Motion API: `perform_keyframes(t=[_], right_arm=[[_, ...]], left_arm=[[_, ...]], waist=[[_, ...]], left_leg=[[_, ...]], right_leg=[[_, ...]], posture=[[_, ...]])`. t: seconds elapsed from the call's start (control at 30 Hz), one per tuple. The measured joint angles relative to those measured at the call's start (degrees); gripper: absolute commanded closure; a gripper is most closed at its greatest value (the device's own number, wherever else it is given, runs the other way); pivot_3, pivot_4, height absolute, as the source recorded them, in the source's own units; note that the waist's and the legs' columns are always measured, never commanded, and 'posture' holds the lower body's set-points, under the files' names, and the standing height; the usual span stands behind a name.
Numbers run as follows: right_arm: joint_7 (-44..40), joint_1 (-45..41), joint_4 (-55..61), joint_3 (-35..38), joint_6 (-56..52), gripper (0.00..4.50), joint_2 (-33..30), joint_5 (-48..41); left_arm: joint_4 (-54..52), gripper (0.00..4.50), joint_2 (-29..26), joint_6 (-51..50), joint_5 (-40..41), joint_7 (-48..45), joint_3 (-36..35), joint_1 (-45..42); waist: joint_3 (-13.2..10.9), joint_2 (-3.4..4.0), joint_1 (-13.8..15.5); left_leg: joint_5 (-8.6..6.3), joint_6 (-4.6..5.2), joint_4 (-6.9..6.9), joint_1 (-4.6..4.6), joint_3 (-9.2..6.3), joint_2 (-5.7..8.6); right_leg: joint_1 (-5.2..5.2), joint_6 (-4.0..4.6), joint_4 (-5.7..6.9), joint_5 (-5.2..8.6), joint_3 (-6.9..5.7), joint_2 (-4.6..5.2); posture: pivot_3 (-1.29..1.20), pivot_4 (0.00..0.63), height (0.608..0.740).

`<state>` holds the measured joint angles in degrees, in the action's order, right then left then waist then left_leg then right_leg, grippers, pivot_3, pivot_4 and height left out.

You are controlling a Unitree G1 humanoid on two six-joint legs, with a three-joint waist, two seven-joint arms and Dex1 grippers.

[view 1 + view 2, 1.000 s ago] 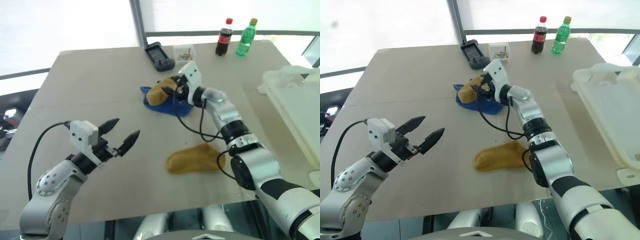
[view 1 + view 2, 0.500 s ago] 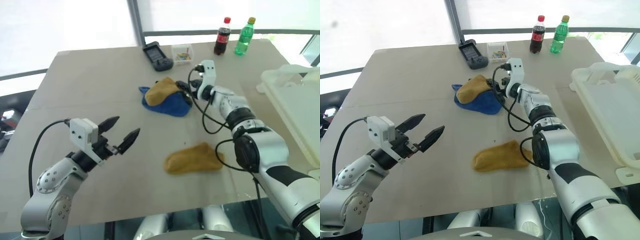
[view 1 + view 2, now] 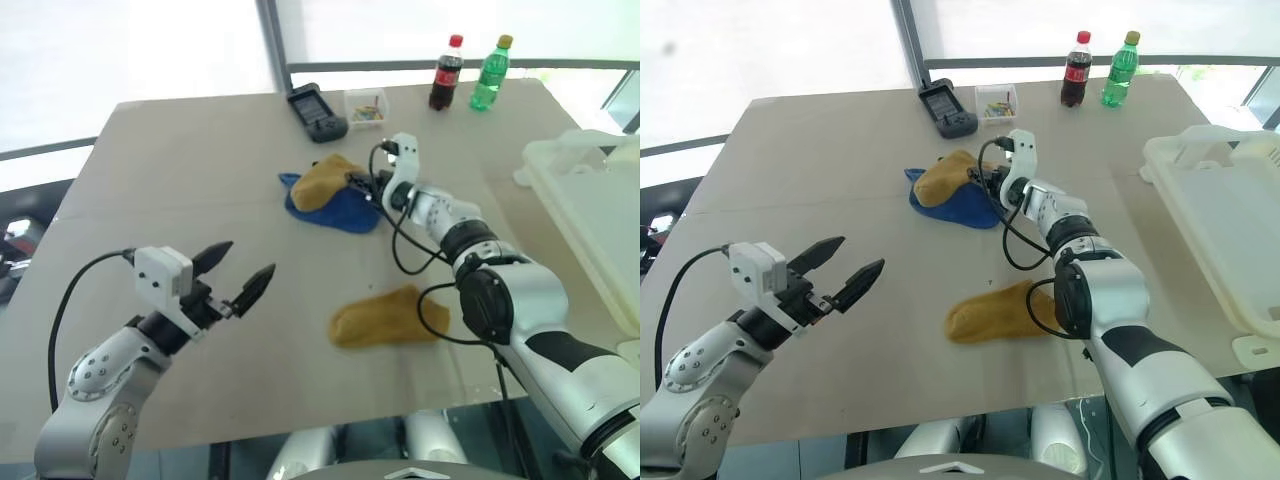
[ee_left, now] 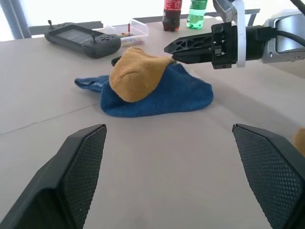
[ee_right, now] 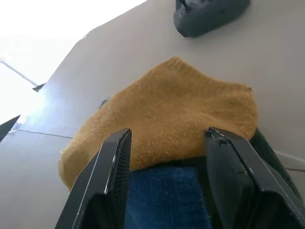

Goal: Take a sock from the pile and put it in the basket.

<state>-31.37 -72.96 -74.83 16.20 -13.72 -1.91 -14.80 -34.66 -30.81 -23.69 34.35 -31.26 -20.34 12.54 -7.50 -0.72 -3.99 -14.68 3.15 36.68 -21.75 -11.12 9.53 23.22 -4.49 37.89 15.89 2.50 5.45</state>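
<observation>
The pile (image 3: 335, 195) lies mid-table: a mustard-yellow sock (image 3: 322, 178) heaped on a blue sock (image 3: 345, 208). My right gripper (image 3: 360, 186) reaches level into the pile's right side. Its fingers (image 5: 109, 176) stand apart on either side of the yellow sock's (image 5: 167, 114) edge, open, with blue fabric below. A second yellow sock (image 3: 388, 316) lies flat nearer the table's front. The basket (image 3: 1215, 200), a whitish plastic bin, stands at the right edge. Over the front left of the table, my left gripper (image 3: 250, 260) hovers open and empty, pointing toward the pile.
A dark handheld controller (image 3: 318, 110) and a small clear box (image 3: 367, 103) of coloured bits sit behind the pile. A cola bottle (image 3: 446, 75) and a green bottle (image 3: 492, 75) stand at the far edge. A black cable loops from my right wrist over the table.
My right gripper has rolled over and come down from above the yellow sock to the pile's right edge. The left arm has kept still.
</observation>
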Motion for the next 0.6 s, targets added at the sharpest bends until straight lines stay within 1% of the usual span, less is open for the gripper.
perform_keyframes(t=[0.03,0.07,0.1,0.13,0.2,0.23,0.3,0.33,0.4,0.47,0.5,0.53,0.6], right_arm=[[-0.9,0.1,0.2,-0.8,0.7,1.29,-0.2,0.7],[-2.1,0.3,0.8,-1.6,1.4,0.79,-0.3,1.4],[-3.1,0.7,1.6,-2.1,1.6,0.39,-0.4,1.8],[-4.0,1.4,2.8,-2.8,2.0,0.10,-0.6,2.1],[-5.8,5.0,8.0,-5.1,3.9,0.10,-1.1,3.6],[-6.0,6.5,9.9,-5.9,4.3,0.30,-1.2,4.1],[-6.9,12.0,17.9,-8.1,4.9,1.08,-2.1,5.0],[-7.2,14.4,21.7,-8.9,4.4,1.54,-2.2,5.1],[-8.0,24.3,38.8,-10.8,0.6,2.57,-4.0,4.1],[-8.3,31.8,53.3,-12.4,-3.6,3.58,-5.4,3.0],[-8.3,33.6,57.0,-13.0,-5.0,3.99,-5.8,2.5],[-8.1,36.3,63.6,-13.6,-6.9,4.04,-7.0,2.1],[-8.2,41.2,74.7,-14.8,-9.5,3.74,-10.4,1.5]], left_arm=[[0.2,0.00,0.0,0.2,-0.5,0.2,0.2,-0.6],[0.7,0.00,0.2,0.3,-1.3,0.7,0.5,-1.8],[1.5,0.00,0.4,0.3,-1.8,1.4,0.9,-2.9],[2.6,0.00,0.9,0.2,-2.6,2.4,1.4,-4.3],[6.5,0.00,1.7,-1.3,-5.0,5.8,3.4,-9.0],[7.6,0.00,1.9,-1.9,-5.4,6.6,3.9,-10.3],[10.4,0.00,2.4,-3.5,-5.6,7.3,5.5,-14.2],[11.4,0.00,2.5,-4.0,-5.6,7.3,5.8,-15.5],[15.8,0.00,3.4,-5.7,-5.3,7.2,7.7,-21.4],[19.9,0.00,4.1,-6.9,-4.9,6.7,8.5,-26.2],[21.0,0.00,4.2,-7.1,-4.9,6.6,8.7,-27.5],[23.4,0.00,4.7,-7.4,-4.9,6.2,9.7,-30.1],[29.1,0.00,6.4,-8.3,-5.0,5.9,10.8,-35.4]], waist=[[0.0,0.00,0.0],[0.0,0.01,0.0],[0.0,0.01,0.0],[0.0,0.00,0.1],[0.1,-0.02,0.2],[0.1,-0.02,0.1],[0.1,-0.03,0.2],[0.1,-0.03,0.1],[0.1,-0.03,0.4],[0.1,-0.03,0.5],[0.1,-0.04,0.2],[0.1,-0.03,0.1],[0.1,-0.07,0.5]], left_leg=[[0.00,0.00,0.01,0.00,0.00,0.00],[0.00,0.00,0.02,0.00,0.00,0.00],[0.00,0.00,0.04,0.00,0.00,0.00],[0.00,0.00,0.07,0.00,-0.01,0.00],[0.00,0.00,0.18,-0.04,-0.06,0.01],[0.00,0.00,0.23,-0.06,-0.06,0.02],[0.00,0.00,0.34,-0.13,-0.13,0.04],[0.00,0.00,0.42,-0.19,-0.13,0.05],[-0.01,0.00,0.53,-0.27,-0.28,0.08],[-0.01,0.01,0.59,-0.35,-0.27,0.09],[-0.01,0.01,0.60,-0.35,-0.23,0.10],[-0.01,0.01,0.60,-0.33,-0.20,0.10],[-0.01,0.00,0.62,-0.30,-0.28,0.11]], right_leg=[[0.00,0.00,0.00,0.00,0.00,0.00],[0.00,0.00,0.01,0.00,0.00,0.00],[-0.01,0.00,0.02,0.00,-0.01,0.00],[-0.01,0.00,0.03,0.00,-0.02,0.00],[-0.03,0.00,0.04,-0.01,-0.08,0.00],[-0.03,0.00,0.06,-0.01,-0.07,0.01],[-0.02,0.00,0.07,-0.01,-0.14,0.03],[0.00,-0.01,0.09,-0.01,-0.15,0.04],[0.02,-0.01,0.13,-0.01,-0.20,0.08],[0.01,-0.01,0.12,-0.02,-0.22,0.11],[0.02,-0.02,0.13,-0.02,-0.21,0.11],[0.02,-0.03,0.13,-0.02,-0.18,0.12],[0.02,-0.03,0.14,-0.02,-0.24,0.11]], posture=[[0.00,0.150,0.740],[0.00,0.150,0.740],[0.00,0.150,0.740],[0.00,0.150,0.740],[0.00,0.150,0.740],[0.00,0.150,0.740],[0.00,0.150,0.740],[0.00,0.150,0.740],[0.00,0.150,0.740],[0.00,0.150,0.740],[0.00,0.150,0.740],[0.00,0.150,0.740],[0.00,0.150,0.740]])
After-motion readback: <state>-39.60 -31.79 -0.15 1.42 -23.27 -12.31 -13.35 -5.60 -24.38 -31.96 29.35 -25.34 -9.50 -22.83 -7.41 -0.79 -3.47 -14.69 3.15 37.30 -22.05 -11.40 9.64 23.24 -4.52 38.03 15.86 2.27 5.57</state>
